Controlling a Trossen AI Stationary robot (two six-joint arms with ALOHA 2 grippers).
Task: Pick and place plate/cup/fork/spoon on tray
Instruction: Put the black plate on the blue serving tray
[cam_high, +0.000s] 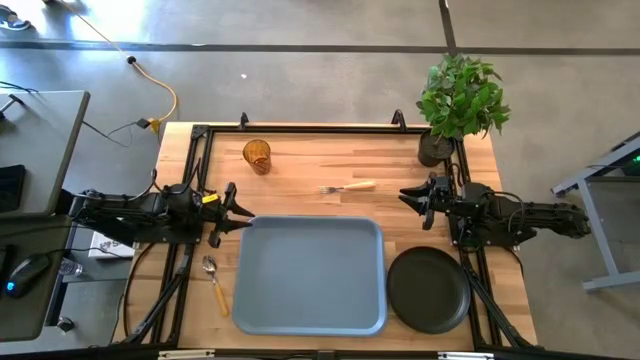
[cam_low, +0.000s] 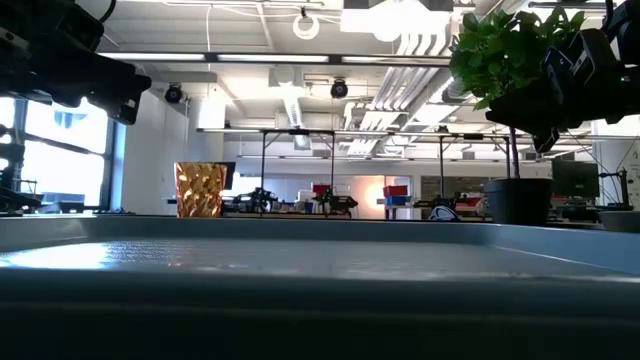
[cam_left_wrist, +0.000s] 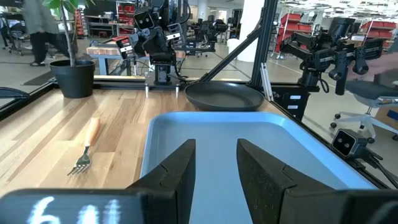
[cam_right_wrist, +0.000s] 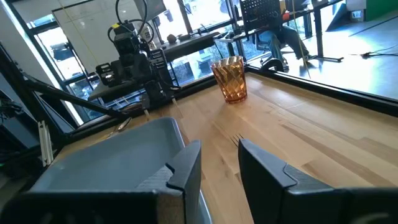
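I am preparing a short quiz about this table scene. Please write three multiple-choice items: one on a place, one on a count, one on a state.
1. Where does the spoon lie?
A. on the tray
B. on the table, beside the tray
C. on the plate

2. How many task things lie on the tray?
A. none
B. two
C. four

3. How are the left end effector's fingers?
A. shut on the fork
B. shut on the cup
C. open, holding nothing

Key: 1 B, the spoon lies on wood beside the tray. 2 A, its floor is bare. 3 C, the left end effector shows a gap between its fingers.
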